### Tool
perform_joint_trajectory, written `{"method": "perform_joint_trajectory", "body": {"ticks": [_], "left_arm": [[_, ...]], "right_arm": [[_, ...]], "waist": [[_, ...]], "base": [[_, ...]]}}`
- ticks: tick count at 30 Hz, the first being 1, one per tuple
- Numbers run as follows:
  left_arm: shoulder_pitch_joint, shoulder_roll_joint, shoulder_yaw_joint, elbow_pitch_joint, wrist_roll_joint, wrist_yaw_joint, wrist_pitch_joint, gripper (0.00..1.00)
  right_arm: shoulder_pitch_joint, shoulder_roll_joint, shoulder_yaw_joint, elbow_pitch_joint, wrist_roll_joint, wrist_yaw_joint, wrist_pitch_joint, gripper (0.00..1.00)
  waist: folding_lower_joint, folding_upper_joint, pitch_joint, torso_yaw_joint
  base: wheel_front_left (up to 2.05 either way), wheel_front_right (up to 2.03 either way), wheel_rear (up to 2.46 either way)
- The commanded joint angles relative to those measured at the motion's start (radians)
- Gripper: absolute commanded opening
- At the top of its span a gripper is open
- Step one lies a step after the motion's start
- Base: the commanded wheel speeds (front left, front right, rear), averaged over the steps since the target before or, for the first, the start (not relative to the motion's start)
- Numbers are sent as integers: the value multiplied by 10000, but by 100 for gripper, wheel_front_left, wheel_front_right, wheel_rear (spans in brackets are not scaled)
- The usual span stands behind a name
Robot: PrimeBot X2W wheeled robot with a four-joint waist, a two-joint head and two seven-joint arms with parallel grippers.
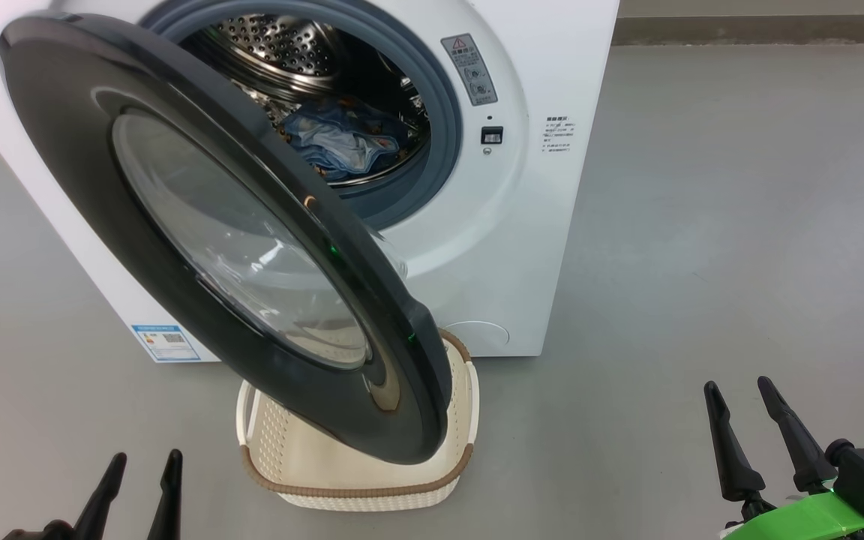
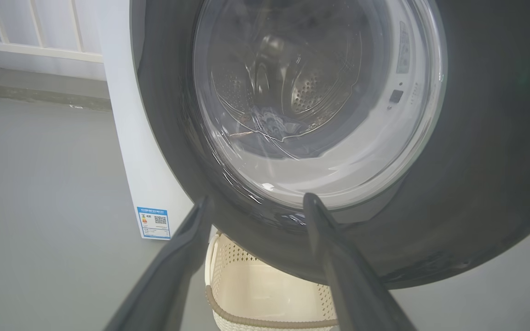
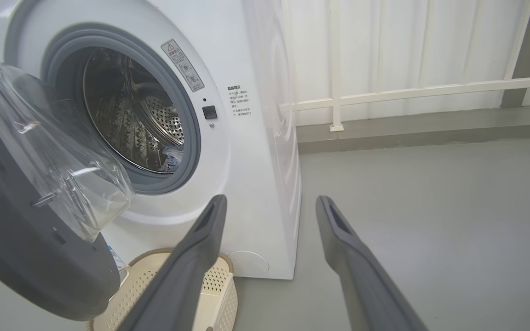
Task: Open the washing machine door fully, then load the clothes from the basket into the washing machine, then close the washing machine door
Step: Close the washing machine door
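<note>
**When the washing machine door point(image 1: 229, 240) stands out over the basket point(image 1: 357, 491), its outer face lies toward the left arm**

Because the door is hinged at the left of the washing machine point(image 1: 522, 225), its plane runs obliquely outward from there. The free edge overhangs the basket. The clothes point(image 1: 334, 142) lie in the drum, and no garment shows in the visible part of the basket, so the step in hand is judged to be closing.

The door's outer face is turned toward the left gripper point(image 1: 147, 457). This gripper sits low and near, empty, with its fingers spread wide and pointing up at the door's lower rim. The right gripper point(image 1: 738, 384), likewise wide and empty, stands well apart on the inner-face side. A push from the left arm on the outer face, near the free edge, appears the shorter route.
</note>
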Motion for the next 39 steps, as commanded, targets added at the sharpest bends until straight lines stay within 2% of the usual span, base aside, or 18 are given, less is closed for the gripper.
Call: {"method": "perform_joint_trajectory", "body": {"ticks": [1,15,16,17,18,19,20,21,30,39], "left_arm": [[-188,149,439,-262,151,6,-104,100],[-133,-14,416,-309,393,6,-104,100],[-133,-32,390,-320,393,6,-104,100],[-136,-48,366,-333,393,6,-104,100],[-140,-70,358,-349,389,6,-104,100],[-140,-91,355,-359,390,6,-104,100],[-138,-113,358,-366,394,6,-104,100],[-135,-141,389,-365,421,6,-105,100],[-158,-345,544,-440,691,6,-105,100],[-152,-462,636,-473,926,6,-105,100]], "right_arm": [[-178,-163,138,-191,-33,46,-82,100],[-255,-108,98,-270,-75,46,-82,100],[-273,-98,101,-273,-82,46,-82,96],[-298,-89,110,-277,-84,46,-82,66],[-325,-83,133,-279,-90,46,-82,45],[-356,-77,161,-282,-100,46,-82,30],[-398,-67,189,-289,-100,46,-82,10],[-450,-59,230,-311,-87,46,-82,0],[-1161,14,807,-766,-40,46,-82,0],[-2180,75,2292,-1582,105,46,-82,0]], "waist": [[0,0,5,5],[0,0,-15,66],[0,0,-18,79],[0,0,-21,97],[0,0,-25,120],[0,0,-28,145],[0,0,-32,174],[0,0,-39,207],[0,0,-132,483],[0,0,-240,783]], "base": [[0,0,0],[0,0,0],[0,0,0],[0,0,0],[0,0,0],[0,0,0],[0,0,0],[0,0,0],[0,0,0],[0,0,0]]}}
